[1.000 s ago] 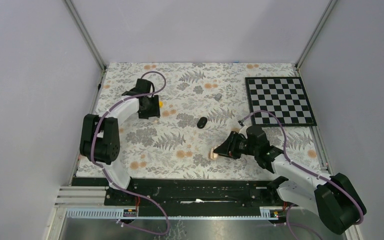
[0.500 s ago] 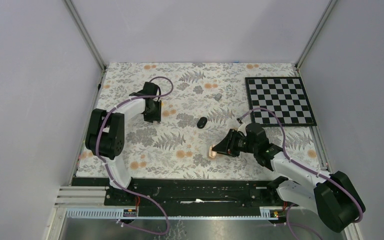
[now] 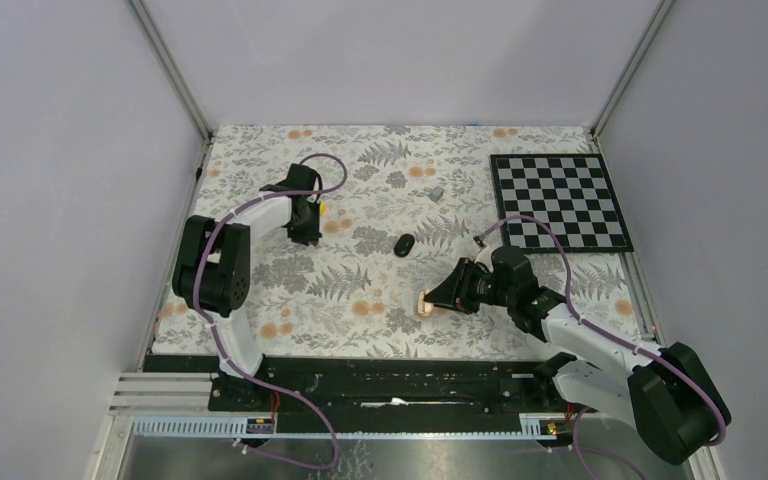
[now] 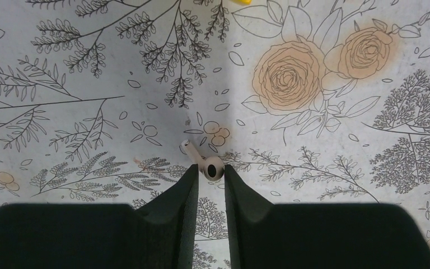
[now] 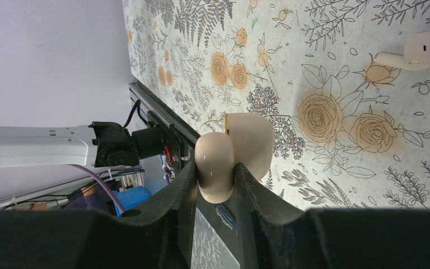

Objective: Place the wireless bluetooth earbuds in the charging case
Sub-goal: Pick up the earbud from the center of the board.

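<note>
At left an earbud (image 4: 207,162) pinched, at right the charging case (image 5: 246,145) held

Left gripper (image 4: 210,172): fingers at a narrow gap, tips against either side of the beige earbud's head, which lies on the floral cloth (image 4: 325,224). Right gripper (image 5: 215,168): fingers clamped on the beige charging case, lifted off the cloth. A second earbud (image 5: 414,51) lies well apart from them.

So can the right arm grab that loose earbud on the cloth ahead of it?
Probably not yet: the earbud lies in the open, nothing around it, but the right gripper is shut on the charging case.
</note>
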`<state>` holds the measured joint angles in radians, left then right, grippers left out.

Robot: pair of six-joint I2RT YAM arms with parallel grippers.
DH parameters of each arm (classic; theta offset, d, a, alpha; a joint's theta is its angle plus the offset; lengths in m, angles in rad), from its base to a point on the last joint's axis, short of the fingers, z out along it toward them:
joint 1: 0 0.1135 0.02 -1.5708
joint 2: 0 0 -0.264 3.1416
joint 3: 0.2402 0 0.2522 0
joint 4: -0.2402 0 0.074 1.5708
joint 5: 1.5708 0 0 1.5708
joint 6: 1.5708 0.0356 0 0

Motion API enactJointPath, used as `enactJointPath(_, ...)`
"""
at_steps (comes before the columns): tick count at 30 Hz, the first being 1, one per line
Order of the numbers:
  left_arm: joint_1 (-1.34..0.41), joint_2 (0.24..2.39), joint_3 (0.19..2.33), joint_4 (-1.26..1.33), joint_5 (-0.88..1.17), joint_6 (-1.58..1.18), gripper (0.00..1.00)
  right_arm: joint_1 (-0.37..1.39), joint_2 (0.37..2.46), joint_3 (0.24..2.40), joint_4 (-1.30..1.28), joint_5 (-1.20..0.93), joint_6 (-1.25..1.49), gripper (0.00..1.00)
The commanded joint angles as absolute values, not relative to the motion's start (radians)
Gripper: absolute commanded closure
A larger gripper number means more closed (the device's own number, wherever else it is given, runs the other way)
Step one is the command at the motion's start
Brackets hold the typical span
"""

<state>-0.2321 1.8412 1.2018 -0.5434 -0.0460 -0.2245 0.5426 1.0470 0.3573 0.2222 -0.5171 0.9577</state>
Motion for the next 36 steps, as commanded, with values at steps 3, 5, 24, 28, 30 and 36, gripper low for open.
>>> enactJointPath(3, -0.256, 1.809, 1.235, -0.518, -0.104, -0.225, 0.73, 0.538, 1.042, 0.389, 0.253, -0.53, 0.957, 1.0)
enactJointPath(5, -0.266, 1.797, 1.228, -0.51, -0.107, -0.222, 0.73, 0.538, 1.049, 0.392, 0.253, -0.529, 0.956, 1.0)
enactJointPath(24, -0.325, 1.746, 1.213, -0.496, -0.175, -0.218, 0.64, 0.538, 1.053, 0.384, 0.256, -0.526, 0.954, 1.0)
enactJointPath(28, -0.374, 1.702, 1.169, -0.464, -0.263, -0.205, 0.5, 0.538, 1.054, 0.38, 0.261, -0.526, 0.954, 1.0)
enactJointPath(30, -0.385, 1.693, 1.156, -0.458, -0.302, -0.227, 0.42, 0.538, 1.056, 0.379, 0.265, -0.528, 0.956, 1.0)
enactJointPath(36, -0.385, 1.673, 1.145, -0.487, -0.324, -0.437, 0.44, 0.538, 1.061, 0.377, 0.273, -0.531, 0.954, 1.0)
